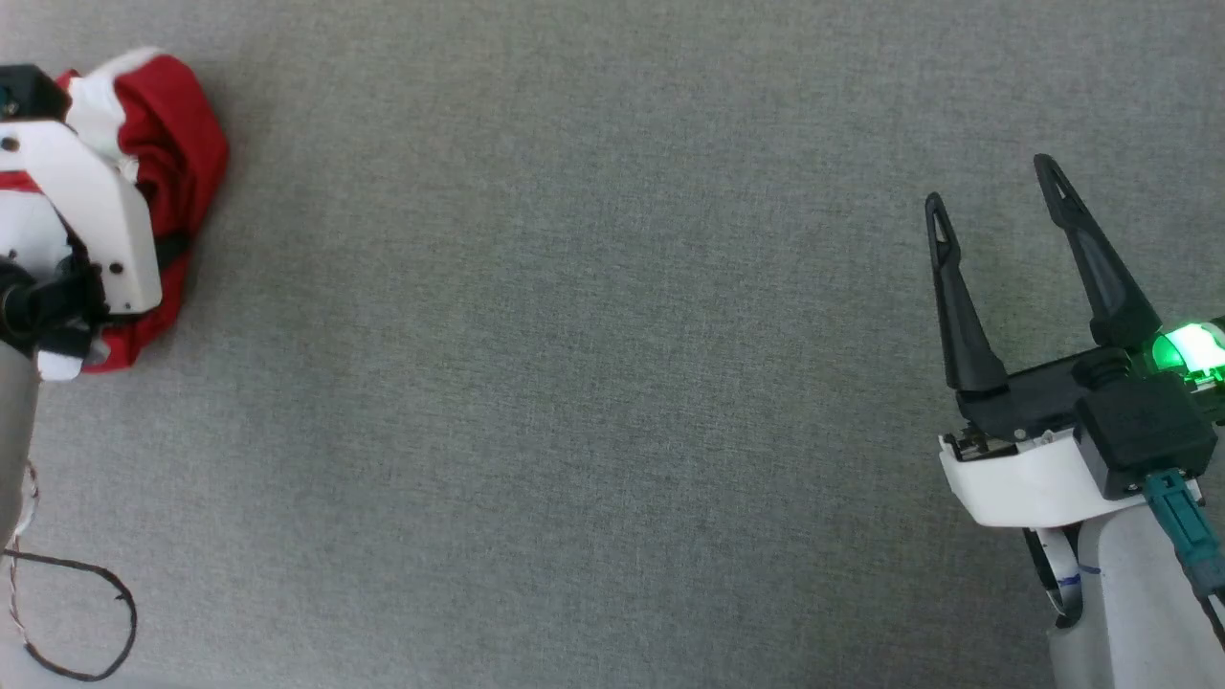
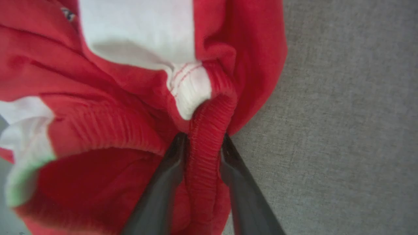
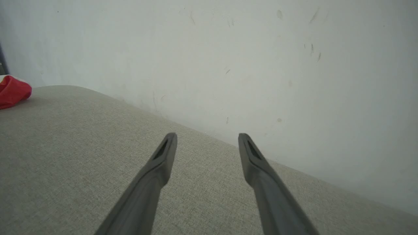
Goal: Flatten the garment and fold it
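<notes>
Bright red athletic shorts (image 1: 177, 144) of thin fabric with white bands lie bunched in a heap at the upper left of the head view, on a grey woven bench (image 1: 574, 383). The white wrist housing (image 1: 96, 220) of the left arm sits over the heap and hides part of it. In the left wrist view the shorts (image 2: 98, 130) take up the left and centre of the frame, with the bench (image 2: 326, 130) bare on the right. There the left gripper (image 2: 203, 137) has its jaws pinched on a raised fold of the ribbed red elastic waistband (image 2: 205, 156), one dark finger (image 2: 156, 195) pressed against each side of it. A broad white hem band (image 2: 137, 29) lies crumpled at the top centre of that frame, just above the fold. The right gripper (image 1: 991, 182) is at the lower right of the head view, well apart from the shorts. Its jaws are spread wide with nothing between them, the long dark fingers (image 1: 957, 306) pointing up the frame, and a green light (image 1: 1187, 349) glows on its body. In the right wrist view the right gripper (image 3: 207, 135) hangs above the bench (image 3: 65, 163), facing a pale scuffed wall (image 3: 261, 65), and a corner of the shorts (image 3: 13, 91) shows at the far left edge. A thin black cable (image 1: 115, 612) loops at the lower left corner of the head view.
</notes>
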